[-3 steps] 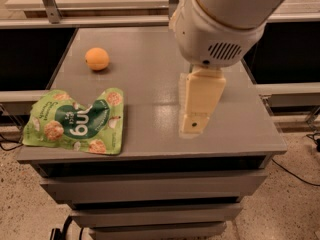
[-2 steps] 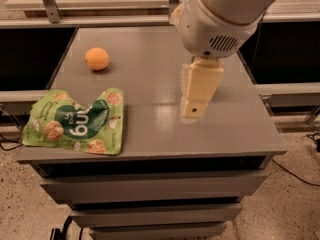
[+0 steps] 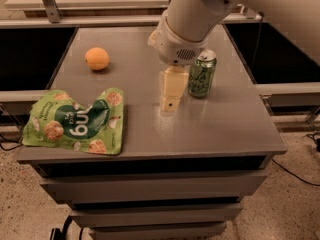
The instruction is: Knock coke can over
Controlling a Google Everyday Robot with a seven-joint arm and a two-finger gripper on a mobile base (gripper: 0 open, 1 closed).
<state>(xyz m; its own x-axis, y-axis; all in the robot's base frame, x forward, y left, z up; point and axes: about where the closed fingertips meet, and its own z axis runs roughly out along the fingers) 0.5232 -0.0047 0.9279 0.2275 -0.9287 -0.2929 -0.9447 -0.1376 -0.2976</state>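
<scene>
The coke can is a slim green can with dark script and a silver top. It stands upright on the right half of the grey table. My gripper hangs from the big white arm and points down at the table, just left of the can with a small gap between them. Only one cream finger shows, seen from the side. Nothing is held in it that I can see.
An orange lies at the back left. A flat green snack bag lies at the front left corner. The table's right edge is a short way to the right of the can. Shelves and a rail run behind the table.
The arm has swung left and back, uncovering the can, which was hidden behind it before. The gripper now sits to the left of the can. The orange and the bag have not moved.
</scene>
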